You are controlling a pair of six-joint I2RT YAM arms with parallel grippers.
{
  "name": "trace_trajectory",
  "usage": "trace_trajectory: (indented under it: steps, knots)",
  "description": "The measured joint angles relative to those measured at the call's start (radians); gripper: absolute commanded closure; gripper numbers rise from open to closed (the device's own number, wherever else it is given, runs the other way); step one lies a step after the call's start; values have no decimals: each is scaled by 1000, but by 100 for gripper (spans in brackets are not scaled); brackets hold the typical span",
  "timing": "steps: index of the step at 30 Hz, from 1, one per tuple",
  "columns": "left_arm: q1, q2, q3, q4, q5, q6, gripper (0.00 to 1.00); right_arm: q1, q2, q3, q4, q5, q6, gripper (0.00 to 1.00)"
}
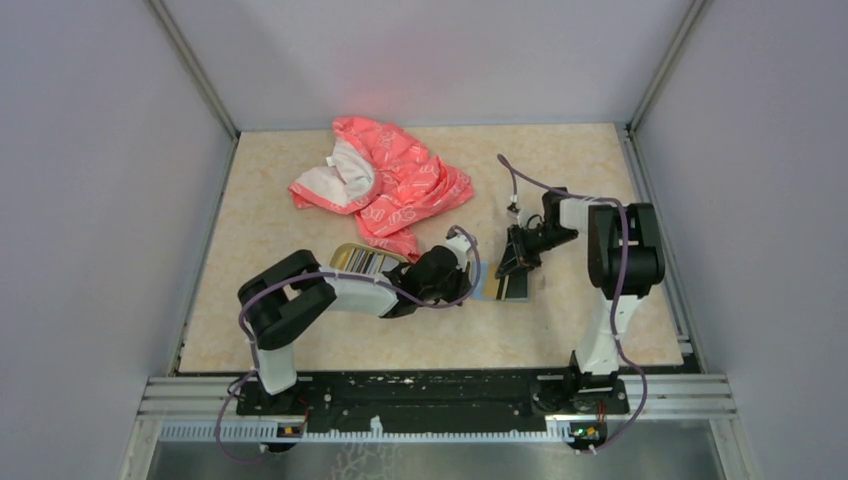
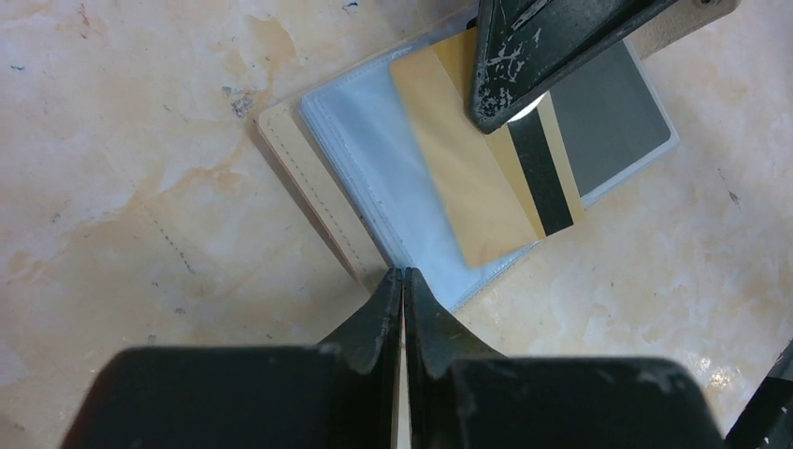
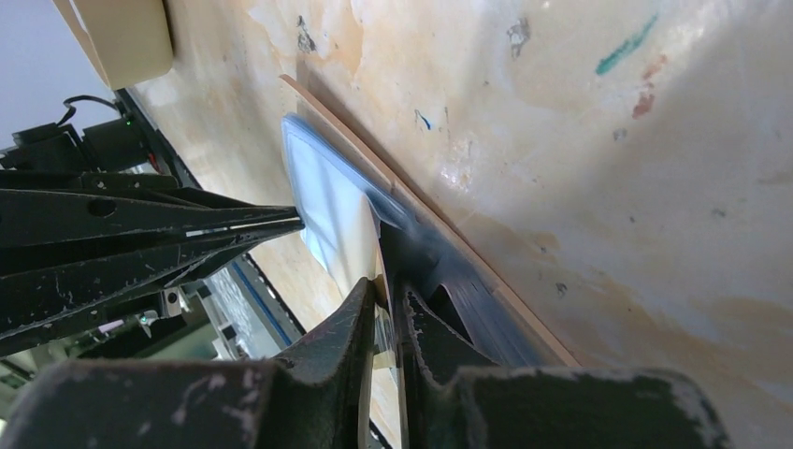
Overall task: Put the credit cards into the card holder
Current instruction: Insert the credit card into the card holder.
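Golden card [image 2: 477, 187] half-sleeved, between right gripper [image 3: 385, 290] fingers.

Two white-and-black jointed arms [image 1: 330, 290] trailing purple cables [image 1: 620, 250], each ending in scuffed black tapered fingers [image 2: 374, 327], on a black base rail [image 1: 430, 390].

Card holder [image 2: 313, 201] just ahead of left claw: matt tan cover, stitched edge, glossy clear plastic sleeves. Golden-tan card [image 2: 472, 178] under right claw: smooth plastic, satin sheen, glossy black stripe. Table [image 2: 140, 187]: polished marble-look, scuffed. Fingers [image 2: 524, 56]: black, scratched, paint chipped.
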Motion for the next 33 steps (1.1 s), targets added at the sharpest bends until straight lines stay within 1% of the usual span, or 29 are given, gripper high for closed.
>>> trace_trajectory:
  steps: [5,11,15,19,22,24,28,33]
  knots:
    - [10,0,17,-19,1,11,90,6,7,11,-7,0,-2,83]
    - [22,-2,24,-43,-1,19,84,11,35,44,-37,-5,-2,78]
    - [24,-34,24,-68,7,22,81,11,36,44,-37,-13,-2,76]
    - [26,-82,24,-70,66,13,78,11,36,44,-37,-16,-2,76]
    - [20,-108,24,-52,128,-16,77,11,36,44,-37,-17,-2,76]
    - [5,-111,36,-43,146,-40,77,11,36,44,-37,-17,-2,76]
    - [-56,-79,111,-53,114,-74,78,11,36,44,-37,-18,-3,75]
    - [-132,14,250,-71,-6,-109,83,11,36,44,-37,-18,-3,75]
